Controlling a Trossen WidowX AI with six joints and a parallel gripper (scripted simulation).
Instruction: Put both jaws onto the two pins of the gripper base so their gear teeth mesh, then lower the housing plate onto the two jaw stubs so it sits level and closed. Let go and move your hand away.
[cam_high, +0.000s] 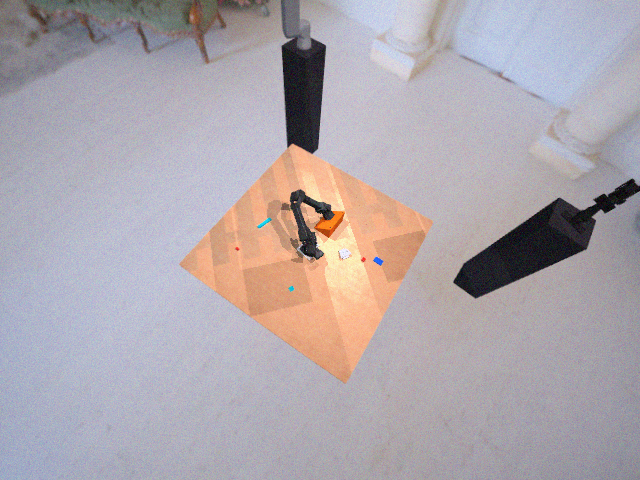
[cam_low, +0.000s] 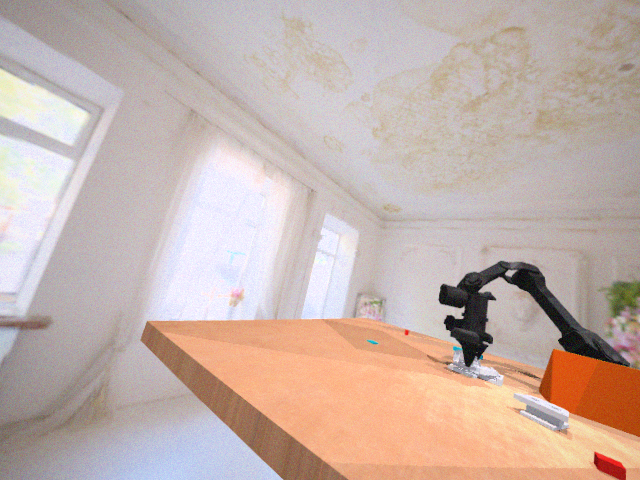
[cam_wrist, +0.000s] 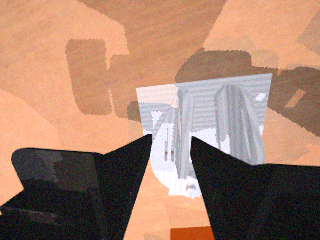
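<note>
The tool (cam_high: 316, 253) (cam_low: 469, 361) (cam_wrist: 170, 139) is clamped on what seems to be a grey jaw (cam_wrist: 185, 135), over the white gripper base (cam_low: 490, 375) (cam_wrist: 204, 126), lower right in the exterior view. The jaw looks light, stiff and perhaps slippery, best pinched by its upright part. Black fingertips crop the wrist view's lower half, and pins and teeth can't be made out.

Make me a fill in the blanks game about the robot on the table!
The robot arm stands on an ____ block.
The arm itself is coloured ____.
The table is made of something that looks like ____.
The small flat piece lying beside the red one, near the table's edge, is ____.

Missing words: orange; black; wood; blue.
</note>
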